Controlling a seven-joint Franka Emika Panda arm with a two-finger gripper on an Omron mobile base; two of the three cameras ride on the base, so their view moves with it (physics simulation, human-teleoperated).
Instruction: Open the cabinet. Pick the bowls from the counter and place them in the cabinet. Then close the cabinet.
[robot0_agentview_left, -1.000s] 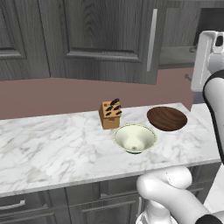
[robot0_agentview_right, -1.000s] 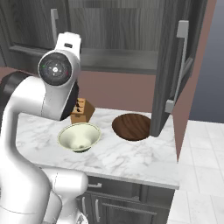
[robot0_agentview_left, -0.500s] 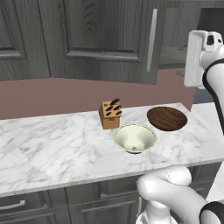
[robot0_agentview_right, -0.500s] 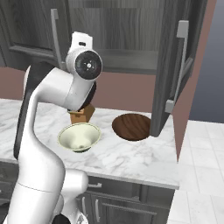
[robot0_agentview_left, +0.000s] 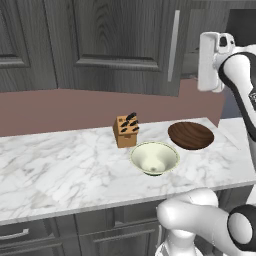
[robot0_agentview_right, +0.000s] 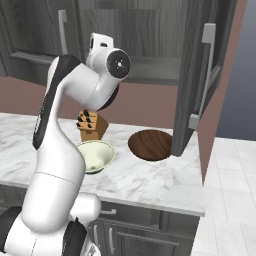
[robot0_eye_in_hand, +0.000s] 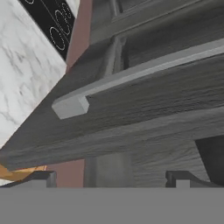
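1. The gripper (robot0_eye_in_hand: 109, 177) showed as two dark fingertips at the bottom of the hand view, set well apart with nothing between them; the rest of it was cut off by the frame.
2. The cabinet (robot0_agentview_right: 150, 35) hung above the desk (robot0_agentview_left: 60, 170), its right door (robot0_agentview_right: 197, 80) swung out over the desk's right end and its left door (robot0_agentview_left: 115, 45) partly open.
3. The right door's lower corner hid part of the brown bowl (robot0_agentview_right: 151, 144) in the right base view.
4. The cream bowl (robot0_agentview_left: 154, 158) sat near the desk's front edge, close beside the brown bowl and the knife block (robot0_agentview_left: 125, 131).
5. In the hand view, a silver bar handle (robot0_eye_in_hand: 131, 81) crossed the frame close up.
6. Bare marble stretched leftward from the bowls.
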